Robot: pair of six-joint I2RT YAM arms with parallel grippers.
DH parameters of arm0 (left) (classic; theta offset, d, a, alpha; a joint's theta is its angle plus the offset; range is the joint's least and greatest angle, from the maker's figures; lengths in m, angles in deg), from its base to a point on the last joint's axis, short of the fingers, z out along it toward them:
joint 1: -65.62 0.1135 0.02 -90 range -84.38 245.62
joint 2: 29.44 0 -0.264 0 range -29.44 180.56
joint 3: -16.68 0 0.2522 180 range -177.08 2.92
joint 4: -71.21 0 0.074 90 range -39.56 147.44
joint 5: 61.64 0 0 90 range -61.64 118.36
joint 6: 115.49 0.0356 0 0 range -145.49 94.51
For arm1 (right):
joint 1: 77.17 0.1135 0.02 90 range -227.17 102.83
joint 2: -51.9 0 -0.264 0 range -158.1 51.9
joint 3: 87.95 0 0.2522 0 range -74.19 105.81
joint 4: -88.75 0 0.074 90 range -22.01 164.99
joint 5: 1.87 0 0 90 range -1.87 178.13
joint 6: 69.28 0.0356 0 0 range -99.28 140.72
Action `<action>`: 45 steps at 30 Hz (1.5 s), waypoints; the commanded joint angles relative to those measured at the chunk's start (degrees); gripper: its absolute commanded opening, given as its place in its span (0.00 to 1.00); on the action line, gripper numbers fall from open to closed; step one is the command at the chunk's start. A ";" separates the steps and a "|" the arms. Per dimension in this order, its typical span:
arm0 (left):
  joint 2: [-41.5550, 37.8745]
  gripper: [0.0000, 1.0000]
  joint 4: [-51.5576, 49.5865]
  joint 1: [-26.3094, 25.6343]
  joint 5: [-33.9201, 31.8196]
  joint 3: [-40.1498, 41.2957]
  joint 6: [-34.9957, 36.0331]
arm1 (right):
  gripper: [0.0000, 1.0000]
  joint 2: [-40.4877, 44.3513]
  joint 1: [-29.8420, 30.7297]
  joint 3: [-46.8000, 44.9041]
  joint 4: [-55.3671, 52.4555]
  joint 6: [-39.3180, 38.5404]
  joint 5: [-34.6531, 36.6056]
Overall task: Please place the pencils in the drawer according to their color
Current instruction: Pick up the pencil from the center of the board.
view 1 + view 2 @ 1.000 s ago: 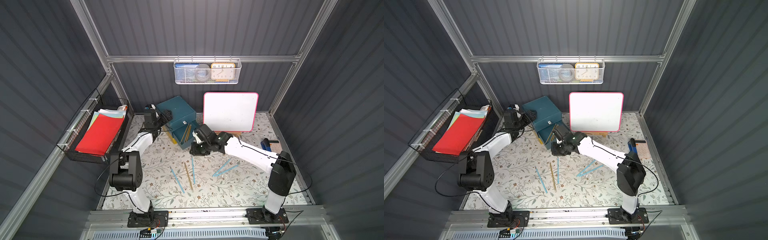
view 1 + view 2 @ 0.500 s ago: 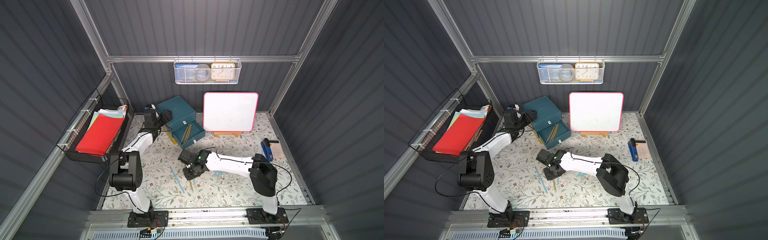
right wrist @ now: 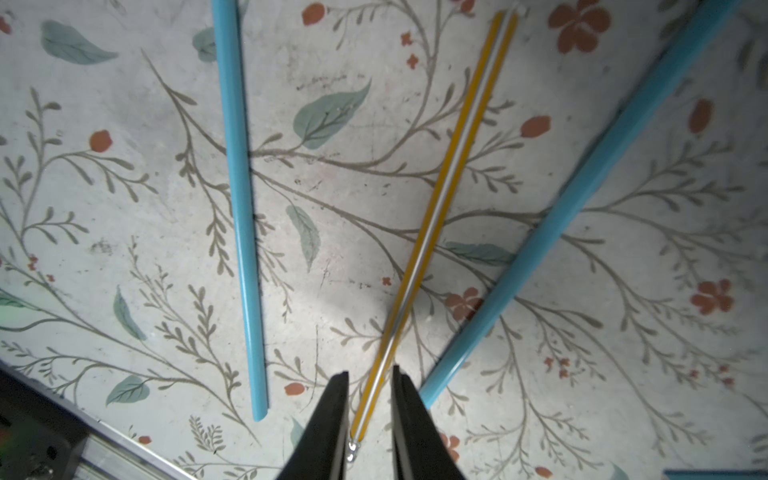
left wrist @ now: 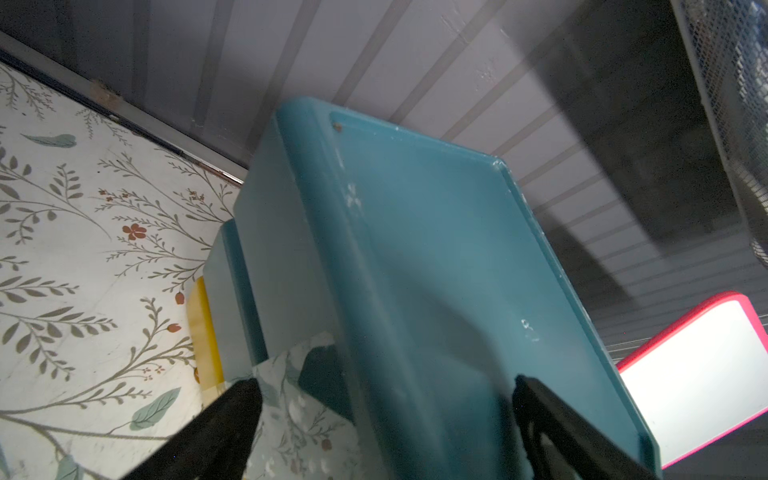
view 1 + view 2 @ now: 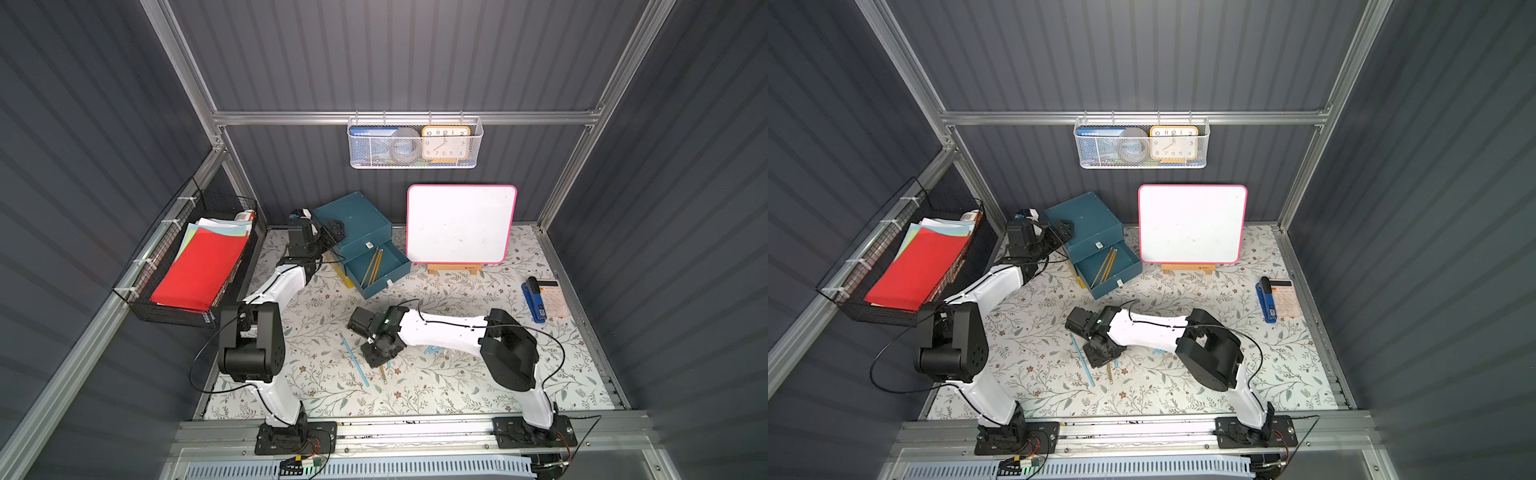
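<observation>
Near centre of the counter (image 5: 478, 382): the right gripper (image 3: 369, 372) points down over a golden-yellow pencil (image 3: 440, 216) lying flat. Its fingers (image 3: 332, 415) are narrowly parted, one on either side of the pencil's end. A slim gap shows on each side, so the pencil is straddled, not clamped.

A light blue pencil (image 5: 355, 359) lies just left of the gripper. A second light blue pencil (image 3: 582, 199) flanks the yellow one on its other side, apart from it. More blue ends (image 5: 432, 350) show from under the right forearm.

Farther back, left of centre: the open drawer (image 5: 395, 266) of the teal cabinet (image 5: 353, 220) holds several yellow pencils (image 5: 372, 266) lying side by side.

The left gripper (image 4: 384, 380) is at the cabinet's left top edge. Its fingers (image 4: 232, 415) are spread wide, one over the cabinet's top and one beside its wall. Whether they press on it cannot be told.

At the back, just right of centre: a whiteboard (image 5: 457, 224) stands upright, with a stapler (image 5: 534, 301) touching a calculator (image 5: 550, 297) at the far right.
</observation>
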 commanded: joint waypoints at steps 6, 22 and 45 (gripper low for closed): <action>-1.01 1.00 0.96 -0.44 0.40 0.16 0.19 | 0.23 -2.36 0.51 0.84 -2.05 -0.56 0.30; -1.34 1.00 0.87 -0.42 0.43 0.05 0.19 | 0.18 -4.23 0.58 0.74 -4.15 0.80 -2.16; -1.28 1.00 1.44 -0.42 0.60 0.66 0.24 | 0.00 3.77 0.56 -3.79 -0.74 5.03 -3.75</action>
